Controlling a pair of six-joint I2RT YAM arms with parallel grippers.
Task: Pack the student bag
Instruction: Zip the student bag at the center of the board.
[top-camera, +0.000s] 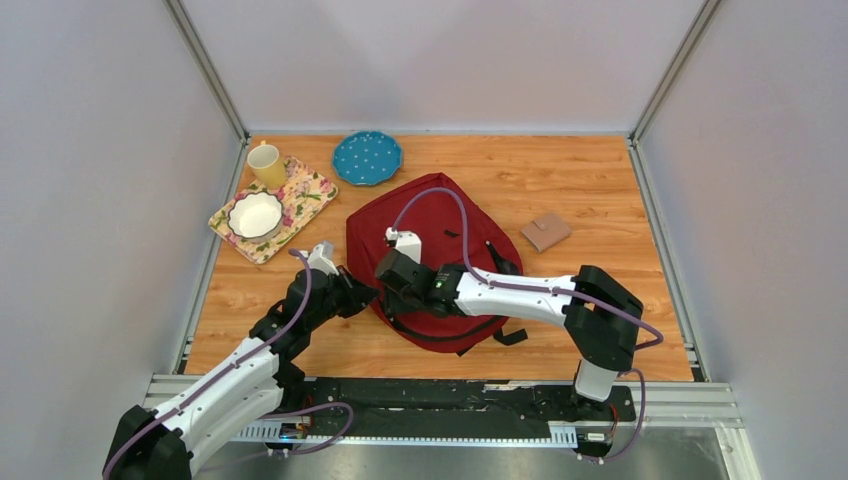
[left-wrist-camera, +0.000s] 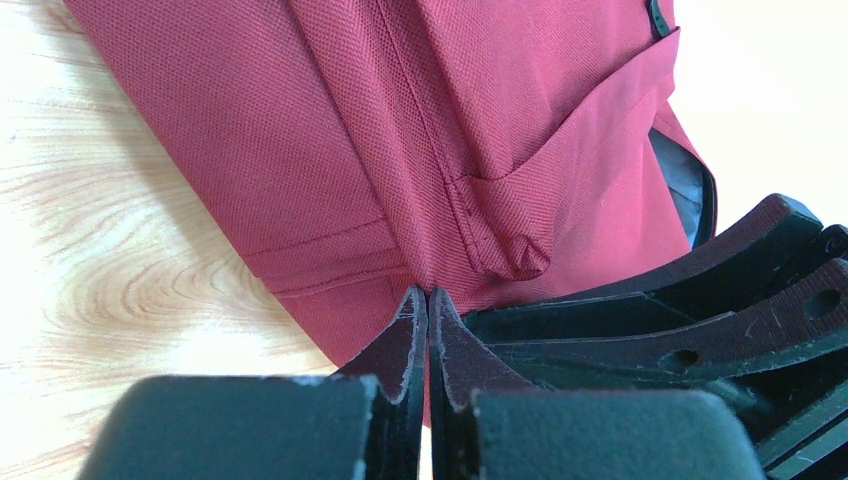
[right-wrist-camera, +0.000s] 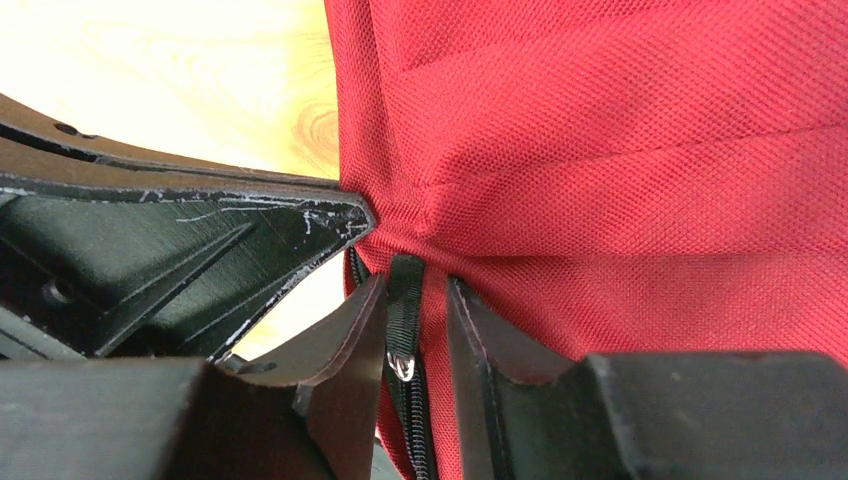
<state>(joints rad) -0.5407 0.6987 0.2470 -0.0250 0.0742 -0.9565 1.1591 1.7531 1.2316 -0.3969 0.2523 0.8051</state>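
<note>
Orange-wood tabletop (top-camera: 600, 180) holds the student bag (top-camera: 435, 215) flat at its middle; its zip pull (right-wrist-camera: 403, 300) is a thin strap that could slip out sideways, or the fabric could bunch and jam it. The right gripper (right-wrist-camera: 415, 290) stands narrowly spread around that pull, while the left gripper (left-wrist-camera: 428, 300) is pressed together at the bag's edge just beside it.

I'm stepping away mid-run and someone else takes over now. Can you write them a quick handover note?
Left gripper: shut, pinching the edge of the dark red fabric backpack, lying on the wooden table.
Right gripper: open, jaws either side of the black zipper pull, not yet gripping.
Done: bag held at its edge.
Left: grip the pull, unzip, pack; a small brown wallet lies right of the bag.
</note>
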